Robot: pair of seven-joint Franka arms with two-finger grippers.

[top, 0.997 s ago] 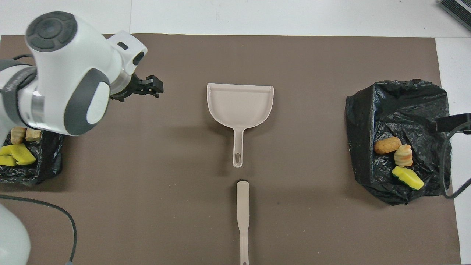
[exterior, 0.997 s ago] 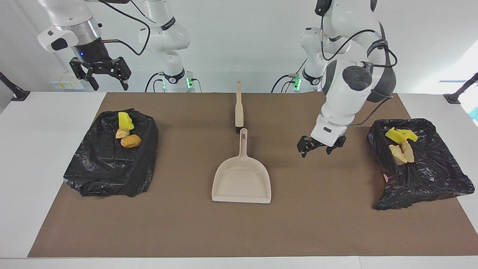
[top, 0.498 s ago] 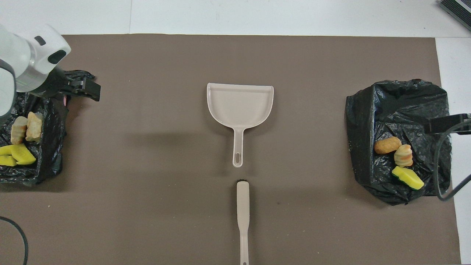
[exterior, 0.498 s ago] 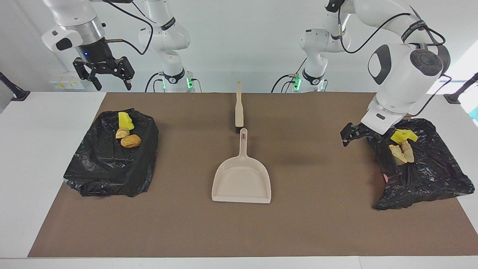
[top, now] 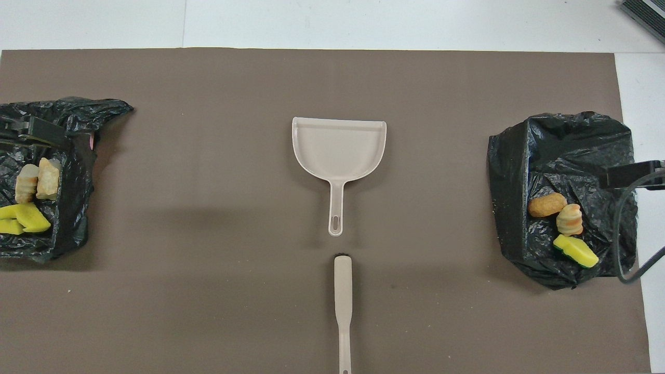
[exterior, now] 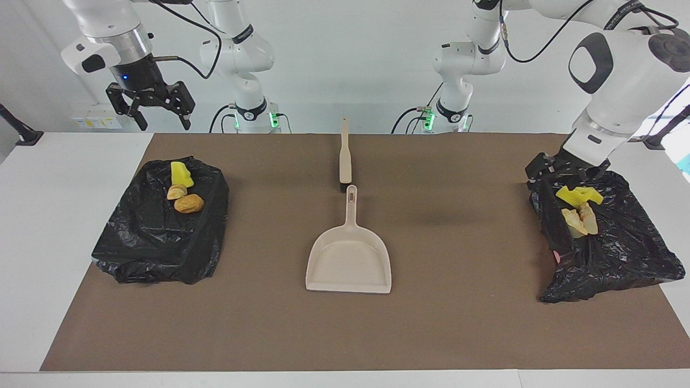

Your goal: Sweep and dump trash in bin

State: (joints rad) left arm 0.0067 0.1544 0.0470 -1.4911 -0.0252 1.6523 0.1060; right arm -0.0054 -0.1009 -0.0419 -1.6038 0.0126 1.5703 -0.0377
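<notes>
Trash lies in two black-bagged bins. The bin [exterior: 156, 242] at the right arm's end holds a yellow-and-green sponge piece [exterior: 180, 173] and two bread-like chunks [exterior: 189, 203]. The bin [exterior: 620, 258] at the left arm's end holds yellow sponge pieces [exterior: 577, 196] and tan chunks [exterior: 581, 221]. A beige dustpan [exterior: 350, 258] and a beige brush [exterior: 345, 153] lie mid-mat, the brush nearer to the robots. My left gripper [exterior: 560, 171] is raised over its bin's rim. My right gripper [exterior: 161, 125] is open, empty and raised over its bin's edge.
A brown mat [exterior: 463, 323] covers the white table. In the overhead view the dustpan [top: 338, 150], the brush [top: 343, 306] and both bins [top: 519, 171] [top: 72, 228] show, with the trash [top: 570, 219] [top: 23, 218] inside them.
My left gripper has swung from over the mat beside the dustpan to the bin at the left arm's end. My right gripper has shifted only slightly. The trash, dustpan and brush have not moved.
</notes>
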